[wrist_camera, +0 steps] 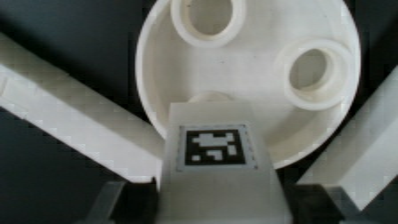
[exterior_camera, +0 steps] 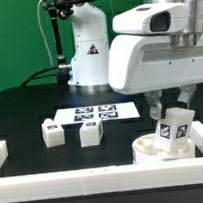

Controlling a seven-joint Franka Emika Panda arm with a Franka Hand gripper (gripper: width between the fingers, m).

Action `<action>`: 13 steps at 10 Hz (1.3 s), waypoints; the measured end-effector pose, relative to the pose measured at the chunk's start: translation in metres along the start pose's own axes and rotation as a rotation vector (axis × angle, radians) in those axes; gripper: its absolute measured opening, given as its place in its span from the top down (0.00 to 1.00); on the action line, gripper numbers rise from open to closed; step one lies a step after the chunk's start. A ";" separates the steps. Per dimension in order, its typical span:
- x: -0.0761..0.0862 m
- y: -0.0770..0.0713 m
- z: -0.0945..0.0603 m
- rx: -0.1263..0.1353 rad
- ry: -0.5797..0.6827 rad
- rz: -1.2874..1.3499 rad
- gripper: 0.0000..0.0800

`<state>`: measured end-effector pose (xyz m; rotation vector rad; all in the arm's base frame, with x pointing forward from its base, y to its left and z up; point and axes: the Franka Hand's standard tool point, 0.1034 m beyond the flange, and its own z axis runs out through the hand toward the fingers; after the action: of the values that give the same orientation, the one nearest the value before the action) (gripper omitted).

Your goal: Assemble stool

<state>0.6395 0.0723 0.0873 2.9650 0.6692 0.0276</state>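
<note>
Black tabletop, white border rails round it. Gripper clamped on one blocky leg, tilted over the disc seat in the near right corner. Judging early: no leg seated yet, and two loose legs wait left of it. Smooth white plastic, round sockets, square tags.

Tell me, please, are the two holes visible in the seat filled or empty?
Empty: both holes in the seat show bare openings; the gripper holds a leg outside them.
</note>
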 end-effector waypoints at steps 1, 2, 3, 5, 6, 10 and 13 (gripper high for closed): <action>0.000 0.000 0.000 0.002 0.000 0.060 0.58; 0.000 0.001 0.000 0.016 0.002 0.139 0.58; -0.002 0.005 0.001 0.049 0.005 0.264 0.58; -0.001 0.008 0.002 0.091 0.025 0.444 0.58; 0.000 0.008 0.002 0.106 0.035 0.540 0.58; 0.002 0.006 0.002 0.139 0.030 0.826 0.58; 0.004 0.001 0.002 0.153 0.014 1.036 0.58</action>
<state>0.6433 0.0725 0.0854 3.0682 -0.9320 0.0753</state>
